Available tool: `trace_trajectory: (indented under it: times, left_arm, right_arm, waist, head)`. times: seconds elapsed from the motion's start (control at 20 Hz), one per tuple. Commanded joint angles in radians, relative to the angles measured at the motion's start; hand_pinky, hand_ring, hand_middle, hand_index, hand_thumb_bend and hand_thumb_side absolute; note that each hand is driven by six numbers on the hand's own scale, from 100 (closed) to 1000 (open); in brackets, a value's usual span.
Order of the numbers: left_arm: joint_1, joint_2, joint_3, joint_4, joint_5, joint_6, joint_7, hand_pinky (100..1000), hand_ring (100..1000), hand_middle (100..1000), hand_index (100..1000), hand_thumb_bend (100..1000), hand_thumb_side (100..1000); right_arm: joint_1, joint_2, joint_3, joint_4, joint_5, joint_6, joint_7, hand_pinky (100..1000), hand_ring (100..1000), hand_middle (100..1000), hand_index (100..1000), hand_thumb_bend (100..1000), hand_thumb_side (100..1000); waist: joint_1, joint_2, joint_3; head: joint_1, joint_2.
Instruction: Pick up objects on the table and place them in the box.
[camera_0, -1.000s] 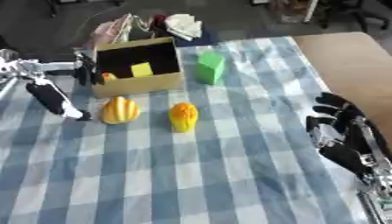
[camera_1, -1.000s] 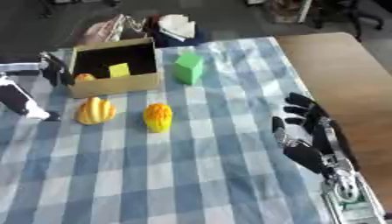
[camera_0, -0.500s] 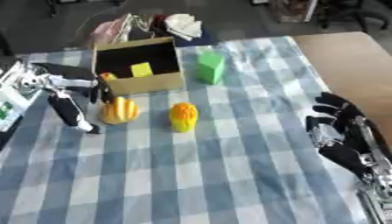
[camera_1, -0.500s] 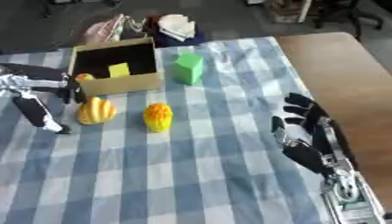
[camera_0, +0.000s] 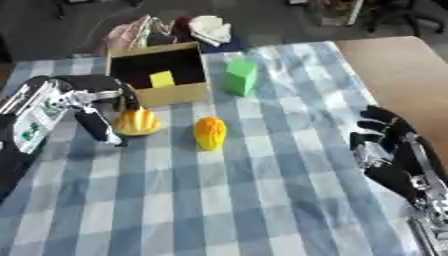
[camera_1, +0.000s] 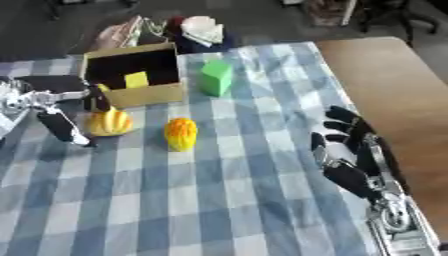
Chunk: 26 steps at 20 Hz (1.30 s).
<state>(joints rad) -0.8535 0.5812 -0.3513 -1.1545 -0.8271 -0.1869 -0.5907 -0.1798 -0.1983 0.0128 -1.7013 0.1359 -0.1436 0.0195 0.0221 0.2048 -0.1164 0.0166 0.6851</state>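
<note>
left robot hand (camera_0: 92, 112) open, fingers spread | yellow-orange bread roll between thumb and fingers, touching unclear | box (camera_0: 162, 75) just behind

1. Our left hand (camera_0: 92, 107) reaches in from the left edge, fingers spread and extended, one pointing down.
2. Our right hand (camera_1: 346, 150) rests at the lower right, fingers relaxed, pointing up.
</note>
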Motion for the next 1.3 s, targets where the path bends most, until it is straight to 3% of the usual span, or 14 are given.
trace_trajectory:
  times: [0.05,0.35,0.4,0.45,0.9,1.3]
  left_arm:
    - [-0.024,0.007,0.019,0.0,-0.018,0.01,0.037,698,641,671,795,546,277]
    - [-0.028,-0.007,0.02,0.015,-0.014,0.013,0.036,701,646,676,800,546,275]
    - [-0.029,-0.01,0.019,0.022,-0.01,0.011,0.026,702,647,678,802,590,255]
    - [-0.029,-0.013,0.018,0.027,-0.011,0.009,0.017,704,649,682,804,549,274]
    - [-0.016,-0.057,0.037,0.111,-0.065,0.018,0.051,685,624,663,799,530,238]
    - [-0.012,-0.063,0.052,0.128,-0.066,0.014,0.153,549,424,419,617,303,119]
  right_arm:
    - [-0.008,-0.012,-0.005,-0.009,-0.005,-0.002,0.001,738,811,806,876,196,226]
    - [-0.007,-0.012,-0.005,-0.009,-0.005,-0.002,0.003,738,811,806,876,195,224]
    - [-0.007,-0.011,-0.005,-0.008,-0.005,-0.002,0.003,738,811,806,876,195,220]
    - [-0.007,-0.011,-0.004,-0.008,-0.005,-0.002,0.003,738,812,806,876,194,226]
    - [-0.008,-0.008,-0.003,-0.007,-0.007,-0.003,0.006,738,812,806,876,186,229]
    - [-0.01,-0.007,-0.004,-0.007,-0.007,-0.003,0.005,739,812,806,876,182,230]
  waist:
    - [-0.004,-0.021,-0.001]
    - [-0.003,-0.021,-0.004]
    - [-0.002,-0.021,-0.004]
    - [-0.002,-0.021,-0.004]
    - [-0.001,-0.019,-0.01]
    - [-0.001,-0.018,-0.013]
  head:
    - [0.002,0.002]
    - [0.002,0.003]
    - [0.002,0.003]
    - [0.001,0.003]
    - [0.003,0.001]
    - [0.003,0.0]
